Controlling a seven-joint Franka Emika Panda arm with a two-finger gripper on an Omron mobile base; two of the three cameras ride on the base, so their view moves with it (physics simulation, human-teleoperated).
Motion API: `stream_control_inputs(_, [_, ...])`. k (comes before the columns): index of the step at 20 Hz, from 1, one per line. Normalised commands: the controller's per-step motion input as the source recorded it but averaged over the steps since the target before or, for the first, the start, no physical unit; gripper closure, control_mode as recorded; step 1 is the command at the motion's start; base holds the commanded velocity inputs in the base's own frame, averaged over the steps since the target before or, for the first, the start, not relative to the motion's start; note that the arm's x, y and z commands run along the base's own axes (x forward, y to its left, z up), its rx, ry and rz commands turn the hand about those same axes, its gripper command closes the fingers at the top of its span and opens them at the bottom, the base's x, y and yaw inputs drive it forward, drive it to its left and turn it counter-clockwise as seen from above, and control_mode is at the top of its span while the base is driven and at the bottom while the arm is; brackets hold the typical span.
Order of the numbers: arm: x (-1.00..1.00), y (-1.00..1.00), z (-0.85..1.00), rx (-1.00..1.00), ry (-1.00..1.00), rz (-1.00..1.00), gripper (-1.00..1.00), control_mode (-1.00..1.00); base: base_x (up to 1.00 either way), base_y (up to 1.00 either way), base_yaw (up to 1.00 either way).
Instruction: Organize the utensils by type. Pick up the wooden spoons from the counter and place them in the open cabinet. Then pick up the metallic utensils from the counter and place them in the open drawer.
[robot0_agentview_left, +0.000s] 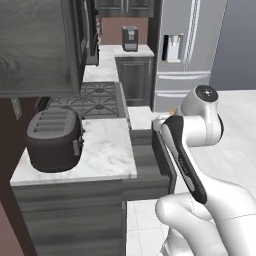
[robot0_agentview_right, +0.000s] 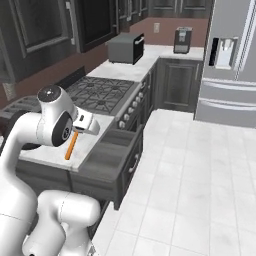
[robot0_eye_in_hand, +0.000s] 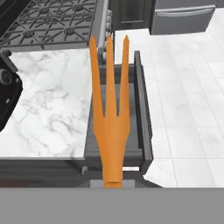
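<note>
Ref. landmark: the open drawer (robot0_eye_in_hand: 114, 131), pulled out from the dark base cabinets.

1. Counter (robot0_agentview_left: 102, 150): white marble, directly beside the drawer on the stove side. Toaster (robot0_agentview_left: 54, 140) sits at its far end, well apart from the drawer. No other utensils seen on the visible part of the marble.

2. Drawer: wide, shallow, grey inside. No utensil seen in the visible part of it. Front panel stands out toward the tiled floor.

3. Gripper (robot0_agentview_right: 76, 131): raised above the counter edge next to the drawer. Closed on the fork, judged from the fork hanging off it clear of the marble; finger contact itself isn't visible.

4. Fork (robot0_eye_in_hand: 111, 113): all orange as seen, three long tines. In hand view it points away from the hand, and its tines line up over the drawer interior. In right base view it hangs as a slim orange bar below the hand, slanting down, near the drawer's counter-side wall but not touching.

Handling assessment (judgement): light, stiff, prob. smooth and slippery; not fragile. Grip appears to be partway along the fork, with the handle on one side and the tines on the other, so either end can swing or pivot if the pinch is weak. Better hold would be nearer mid-handle. Lower close to the drawer floor before release; a thin piece may bounce or skid.
</note>
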Motion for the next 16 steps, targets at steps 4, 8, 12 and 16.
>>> stream_control_inputs(4, [0.0, 0.0, 0.0, 0.0, 0.0, 0.0, 1.0, 1.0, 0.46, 0.06, 0.0])
stream_control_inputs(8, [0.0, 0.0, 0.0, 0.0, 0.0, 0.0, 1.0, 1.0, 0.31, 0.09, 0.0])
stream_control_inputs(12, [0.0, 0.0, 0.0, 0.0, 0.0, 0.0, 1.0, 1.0, 0.31, 0.06, 0.0])
stream_control_inputs(16, [0.0, 0.0, 0.0, 0.0, 0.0, 0.0, 1.0, 1.0, 0.24, 0.05, 0.0])
